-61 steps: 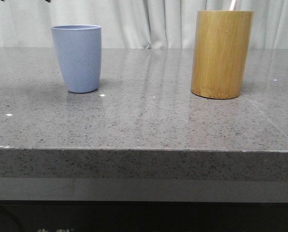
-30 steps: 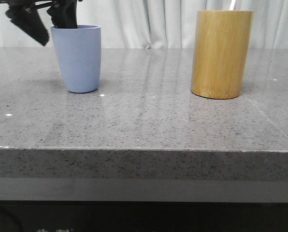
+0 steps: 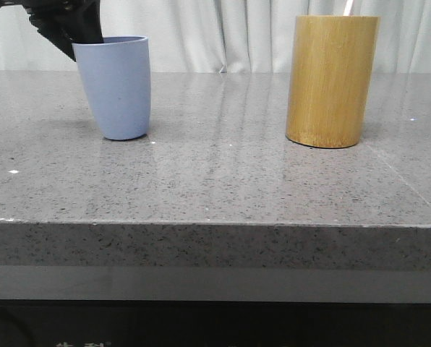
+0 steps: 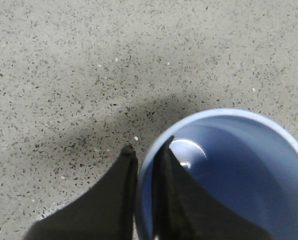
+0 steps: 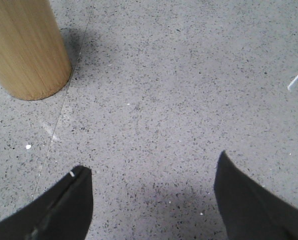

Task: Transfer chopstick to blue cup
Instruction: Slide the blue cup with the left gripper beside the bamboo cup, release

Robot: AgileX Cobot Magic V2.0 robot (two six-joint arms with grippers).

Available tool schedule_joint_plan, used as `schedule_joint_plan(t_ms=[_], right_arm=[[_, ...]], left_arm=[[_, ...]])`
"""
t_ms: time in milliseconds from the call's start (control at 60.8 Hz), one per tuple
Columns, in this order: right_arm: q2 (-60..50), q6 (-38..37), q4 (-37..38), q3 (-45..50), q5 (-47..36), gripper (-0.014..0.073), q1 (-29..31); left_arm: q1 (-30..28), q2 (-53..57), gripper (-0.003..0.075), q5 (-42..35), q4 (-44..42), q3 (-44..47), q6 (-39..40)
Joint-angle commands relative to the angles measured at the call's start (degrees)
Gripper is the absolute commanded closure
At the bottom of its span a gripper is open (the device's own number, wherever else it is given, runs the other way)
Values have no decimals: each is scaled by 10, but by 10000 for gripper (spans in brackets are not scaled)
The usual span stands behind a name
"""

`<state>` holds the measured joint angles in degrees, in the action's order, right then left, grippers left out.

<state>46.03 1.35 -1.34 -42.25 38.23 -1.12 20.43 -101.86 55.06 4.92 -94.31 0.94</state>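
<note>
Left pincer pinches the tilting blue cup's rim; right pincer gapes empty; chopstick, probably light, slick, wants a high grip

A wide stretch of bare counter lies open between the blue cup and the bamboo holder, which stand well apart. The left gripper straddles the cup's rim, one finger inside the mouth and one just outside the wall, taking up that side of the opening. The chopstick pokes above the holder's rim. The right gripper, jaws spread, hangs over clear counter beside the holder.
</note>
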Motion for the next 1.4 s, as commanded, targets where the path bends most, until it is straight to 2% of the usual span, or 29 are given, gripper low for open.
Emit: schedule_joint_plan(t_ms=[0,181,526,855,1382], right_arm=[[0,4,3,-19,-31,67,2],[0,4,3,-19,-29,67,2],[0,4,3,-19,-29,67,2],[0,4,3,-19,-29,67,2],[0,4,3,-19,-28,67,2]], left_arm=[[4,24,739,-20,7,-18,0],[10,24,739,-16,22,-38,0],[85,5,739,-5,20,-135,0],[137,-63,739,50,0,-217,0],[137,-86,738,53,-9,-220,0]])
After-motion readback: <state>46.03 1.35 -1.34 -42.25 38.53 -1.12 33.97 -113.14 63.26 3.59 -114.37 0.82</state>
